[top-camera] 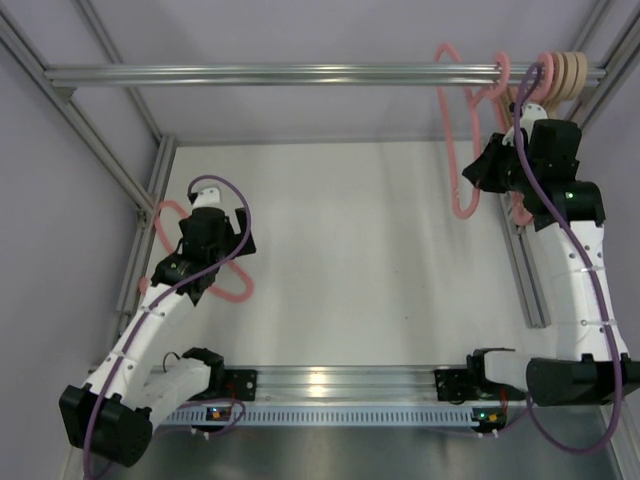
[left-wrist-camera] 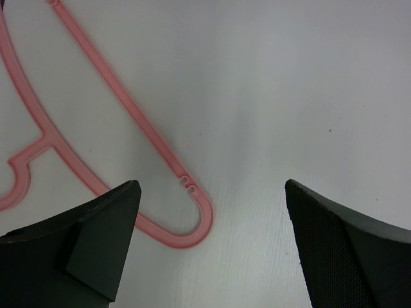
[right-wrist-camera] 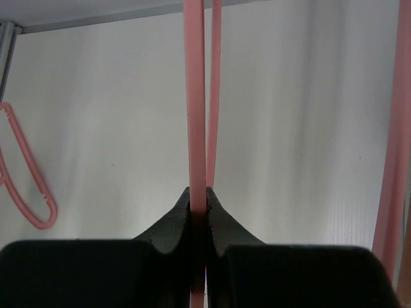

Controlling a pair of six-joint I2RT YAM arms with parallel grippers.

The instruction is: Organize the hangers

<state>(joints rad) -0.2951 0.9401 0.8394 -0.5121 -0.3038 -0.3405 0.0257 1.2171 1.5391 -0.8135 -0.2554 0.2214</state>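
- The table (top-camera: 350, 260) was a plain white sheet, matt and faintly ribbed in the wrist views, with soft grey shadows across it.
- Aluminium framing ringed it: a front rail (top-camera: 340, 380) between the two arm bases, a side rail (top-camera: 150, 210) on the left and another side rail (top-camera: 525, 270) on the right.
- A high crossbar (top-camera: 270, 73) ran across the far side, carried on slanted struts, and pale lilac walls (top-camera: 330, 25) closed in the space behind and to both sides.
- One pink hanger (left-wrist-camera: 109, 80) lay flat on the table near its left edge, partly hidden under the left arm in the top view.
- The left gripper (left-wrist-camera: 212, 184) hung above that hanger's rounded end with its jaws spread wide and nothing between them. The hanger's curved tip showed in the gap, apart from both fingers.
- The right gripper (right-wrist-camera: 198, 192) was up near the right end of the crossbar, jaws pinched tight on a thin bar of a second pink hanger (right-wrist-camera: 194, 96).
- The second pink hanger dangled in the air over the right part of the table, its upper part reaching the crossbar.
- A bunch of beige hangers (top-camera: 572, 70) sat hooked over the crossbar at its far right end, packed together, with a further pink one (top-camera: 547, 72) just beside them.
- Whether the second pink hanger's hook sat fully over the crossbar could not be told.
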